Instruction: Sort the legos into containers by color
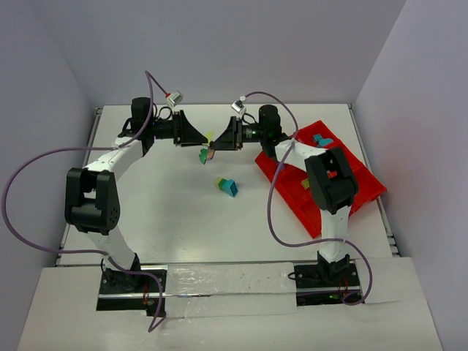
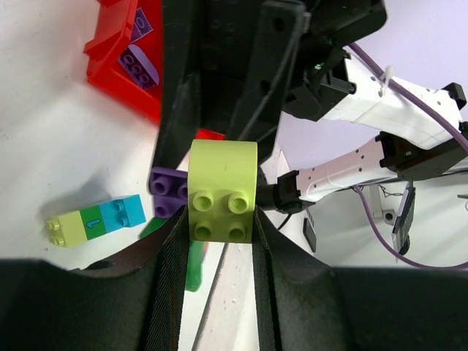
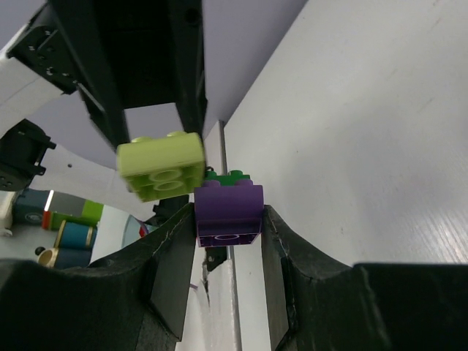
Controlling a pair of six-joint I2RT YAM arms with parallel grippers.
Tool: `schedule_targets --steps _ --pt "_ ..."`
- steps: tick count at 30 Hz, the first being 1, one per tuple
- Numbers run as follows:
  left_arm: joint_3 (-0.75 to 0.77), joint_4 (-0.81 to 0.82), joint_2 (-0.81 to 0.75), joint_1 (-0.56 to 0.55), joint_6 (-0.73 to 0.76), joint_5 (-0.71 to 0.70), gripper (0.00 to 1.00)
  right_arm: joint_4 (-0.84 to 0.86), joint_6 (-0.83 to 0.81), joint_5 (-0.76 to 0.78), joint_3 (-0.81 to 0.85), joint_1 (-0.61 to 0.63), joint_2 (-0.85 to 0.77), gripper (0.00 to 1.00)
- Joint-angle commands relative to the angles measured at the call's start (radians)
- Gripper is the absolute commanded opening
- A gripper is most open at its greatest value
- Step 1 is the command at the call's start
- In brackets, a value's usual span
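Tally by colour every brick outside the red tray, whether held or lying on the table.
Lime: 2 (held lime brick, stacked lime brick)
Green: 2 (held green brick, stacked green brick)
Purple: 1 (held purple brick)
Teal: 1 (stacked teal brick)
Total: 6

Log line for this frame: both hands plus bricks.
left hand: shut on lime brick | right hand: shut on purple brick, green brick against it | pose: tip to tip, mid-air | three-brick stack: loose on table
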Motion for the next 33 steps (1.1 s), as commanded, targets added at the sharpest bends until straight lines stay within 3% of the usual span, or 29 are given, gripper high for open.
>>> schedule_targets --steps 1,7,15,20,27,33 --pt "0.004 0.056 0.015 -0.014 0.007 0.029 0.00 0.037 -0.021 0.015 -0.013 -0.014 0.005 0.06" --pt "0.033 0.002 0.027 -0.009 0.039 0.017 0.00 -0.066 -0.110 0.049 -0.031 -0.042 -0.032 0.06" --pt "0.053 -0.157 -0.016 0.014 0.116 -0.089 0.00 -0.687 -0.572 0.319 0.061 -0.077 -0.168 0.05" --pt "0.064 -0.267 -0.031 0.012 0.154 -0.210 0.00 -0.832 -0.680 0.454 0.034 -0.091 -0.245 0.05" --pt "0.123 -0.475 0.038 -0.026 0.225 -0.572 0.00 -0.867 -0.709 0.547 -0.016 -0.118 -0.339 0.05" --pt "0.152 -0.542 0.107 -0.103 0.206 -0.924 0.00 -0.876 -0.711 0.562 -0.032 -0.133 -0.374 0.05"
